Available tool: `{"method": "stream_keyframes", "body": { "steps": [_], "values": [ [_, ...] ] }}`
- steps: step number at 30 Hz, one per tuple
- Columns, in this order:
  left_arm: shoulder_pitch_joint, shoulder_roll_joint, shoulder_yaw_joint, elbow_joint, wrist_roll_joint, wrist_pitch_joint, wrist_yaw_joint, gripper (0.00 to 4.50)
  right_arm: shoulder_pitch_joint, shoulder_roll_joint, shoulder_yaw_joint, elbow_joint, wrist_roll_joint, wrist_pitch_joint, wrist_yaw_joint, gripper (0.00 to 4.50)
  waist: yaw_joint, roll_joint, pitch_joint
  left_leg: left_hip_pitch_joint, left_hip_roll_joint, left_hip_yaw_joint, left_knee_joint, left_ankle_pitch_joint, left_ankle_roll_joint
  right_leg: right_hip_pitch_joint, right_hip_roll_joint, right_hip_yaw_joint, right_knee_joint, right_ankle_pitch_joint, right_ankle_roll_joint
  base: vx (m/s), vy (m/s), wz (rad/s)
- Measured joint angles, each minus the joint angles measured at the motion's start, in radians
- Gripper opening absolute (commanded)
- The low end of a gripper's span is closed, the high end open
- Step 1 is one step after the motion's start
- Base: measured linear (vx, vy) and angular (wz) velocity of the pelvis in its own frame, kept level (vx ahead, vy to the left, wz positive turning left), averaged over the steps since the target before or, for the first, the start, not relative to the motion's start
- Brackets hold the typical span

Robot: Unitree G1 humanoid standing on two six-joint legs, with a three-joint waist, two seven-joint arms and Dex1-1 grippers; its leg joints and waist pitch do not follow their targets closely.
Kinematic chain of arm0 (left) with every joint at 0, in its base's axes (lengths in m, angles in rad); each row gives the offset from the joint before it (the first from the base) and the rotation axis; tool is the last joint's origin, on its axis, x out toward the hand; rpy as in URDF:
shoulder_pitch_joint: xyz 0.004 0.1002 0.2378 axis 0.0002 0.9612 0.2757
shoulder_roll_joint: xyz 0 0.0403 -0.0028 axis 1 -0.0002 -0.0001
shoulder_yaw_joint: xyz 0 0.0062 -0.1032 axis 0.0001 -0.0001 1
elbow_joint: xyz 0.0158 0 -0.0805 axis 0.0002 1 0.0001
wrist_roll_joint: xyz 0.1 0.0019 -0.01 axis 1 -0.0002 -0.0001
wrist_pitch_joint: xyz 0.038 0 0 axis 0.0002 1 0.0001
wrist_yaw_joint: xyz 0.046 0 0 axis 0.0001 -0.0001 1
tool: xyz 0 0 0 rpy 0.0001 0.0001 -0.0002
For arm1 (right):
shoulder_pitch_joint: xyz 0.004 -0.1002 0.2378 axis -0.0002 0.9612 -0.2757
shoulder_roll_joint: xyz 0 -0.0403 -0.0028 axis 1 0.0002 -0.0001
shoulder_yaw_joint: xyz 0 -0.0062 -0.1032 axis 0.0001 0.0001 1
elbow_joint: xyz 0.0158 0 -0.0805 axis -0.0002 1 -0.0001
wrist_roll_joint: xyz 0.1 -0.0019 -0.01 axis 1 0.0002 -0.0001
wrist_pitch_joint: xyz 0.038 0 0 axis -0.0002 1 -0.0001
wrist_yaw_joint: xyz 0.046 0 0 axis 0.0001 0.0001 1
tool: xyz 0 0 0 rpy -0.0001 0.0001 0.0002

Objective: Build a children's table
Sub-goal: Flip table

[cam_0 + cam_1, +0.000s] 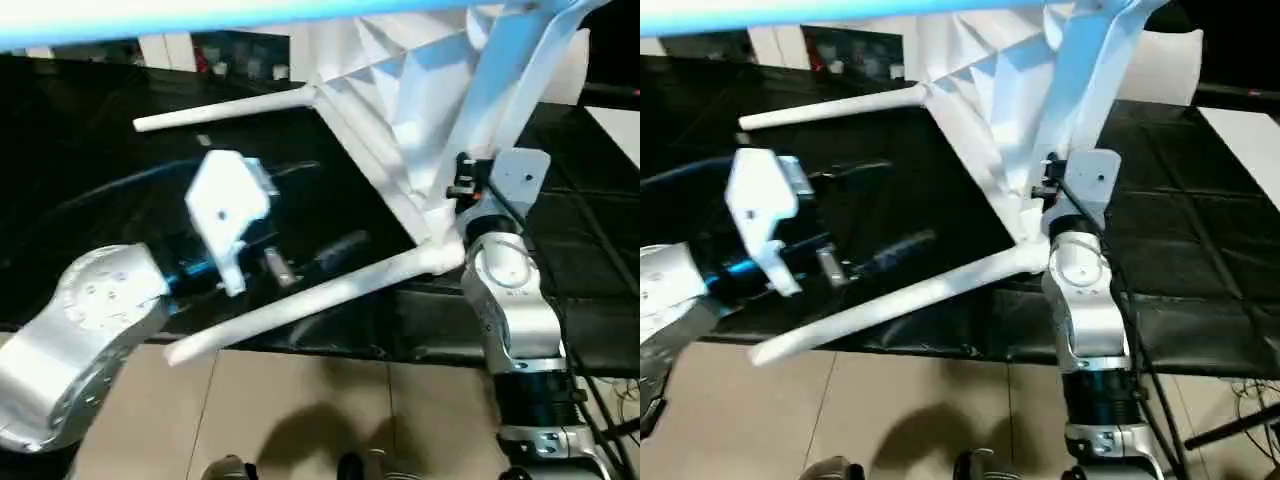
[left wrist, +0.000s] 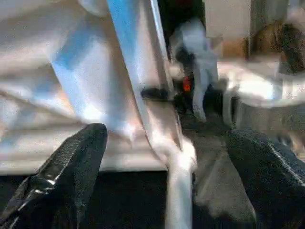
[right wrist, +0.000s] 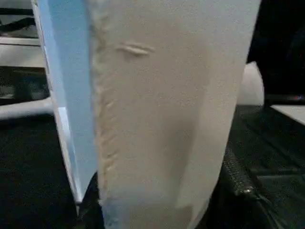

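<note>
White children's table (image 1: 400, 90) tilts on the black worktop (image 1: 90, 150); right gripper (image 3: 157, 210) clamps its edge, left gripper (image 2: 162, 186) gapes wide, empty.

Looks like a robotics lab or test bay: black padded mat (image 1: 590, 250) over the work surface, cables (image 1: 600, 420) trailing at 4 o'clock, beige tiled floor (image 1: 330, 400) at 6, cluttered shelving (image 1: 230, 55) at 11.

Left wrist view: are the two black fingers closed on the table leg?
No, the fingers stand wide apart on either side of the leg without touching it.
</note>
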Motion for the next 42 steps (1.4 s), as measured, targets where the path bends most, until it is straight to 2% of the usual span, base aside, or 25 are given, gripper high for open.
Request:
{"method": "stream_keyframes", "body": {
  "steps": [2,4,7,9,13,15,23,33,42],
  "values": [
    [0.076,0.055,-0.079,0.006,0.022,0.046,-0.021,4.50,-0.004,-0.001,0.001,-0.004,0.006,0.015,0.014,1.77,-0.012,-0.001,0.000,-0.001,0.001,0.000,0.000,0.000,0.000,-0.001,0.001,0.000,0.000,0.000,0.000,0.000,0.000,0.00],
    [0.118,0.063,-0.125,0.018,0.026,0.079,-0.031,4.50,-0.004,0.004,-0.001,-0.007,0.015,0.029,0.017,1.93,-0.013,-0.003,0.000,-0.001,0.001,-0.001,0.000,0.000,0.000,-0.001,0.001,0.000,0.000,0.000,0.000,0.000,0.000,0.00],
    [0.128,0.038,-0.165,0.053,0.049,0.117,-0.009,4.50,-0.003,0.023,0.001,-0.006,0.032,0.056,0.028,2.07,-0.013,-0.004,0.001,-0.001,0.000,-0.001,0.000,0.000,0.000,-0.001,0.001,0.000,0.000,0.000,0.000,0.000,0.000,0.00],
    [0.126,0.046,-0.191,0.075,0.079,0.117,-0.003,4.50,-0.003,0.023,0.004,-0.006,0.043,0.064,0.044,2.34,-0.013,-0.005,0.001,-0.001,0.000,-0.001,0.000,0.000,0.000,-0.001,0.001,0.000,-0.001,0.000,0.000,0.000,0.000,0.00],
    [0.114,0.106,-0.276,0.147,0.210,0.081,0.008,4.50,-0.003,0.020,0.004,-0.006,0.050,0.093,0.074,2.68,-0.014,-0.005,0.001,-0.001,0.000,-0.002,0.000,0.001,-0.001,-0.001,0.001,0.000,-0.001,0.000,0.000,0.000,0.000,0.00],
    [0.110,0.127,-0.295,0.187,0.278,0.058,0.026,4.50,-0.003,0.016,0.005,-0.006,0.052,0.106,0.088,2.68,-0.015,-0.005,0.001,-0.001,0.000,-0.002,0.000,0.001,-0.001,-0.001,0.001,-0.001,-0.002,0.000,0.000,0.000,0.000,0.00],
    [0.115,0.240,-0.298,0.281,0.426,-0.031,0.047,4.50,0.016,-0.008,0.006,-0.027,0.057,0.130,0.115,2.68,-0.014,-0.005,0.001,-0.001,0.000,-0.003,0.000,0.001,-0.001,-0.001,0.001,-0.001,-0.002,0.000,0.000,0.000,0.000,0.00],
    [0.159,0.282,-0.261,0.344,0.483,-0.167,0.047,4.50,0.062,-0.028,0.007,-0.051,0.055,0.153,0.132,2.68,-0.008,-0.005,0.000,-0.001,0.000,-0.003,-0.002,0.001,-0.001,-0.001,0.001,-0.001,-0.002,0.001,-0.001,0.000,0.000,0.00],
    [0.188,0.301,-0.160,0.444,0.525,-0.225,0.082,4.50,0.094,-0.032,0.000,-0.090,0.047,0.170,0.125,2.68,-0.003,-0.007,0.000,0.001,0.000,-0.004,-0.001,0.001,-0.001,-0.001,0.001,-0.001,-0.002,0.001,-0.001,0.000,0.000,0.00]
  ]
}}
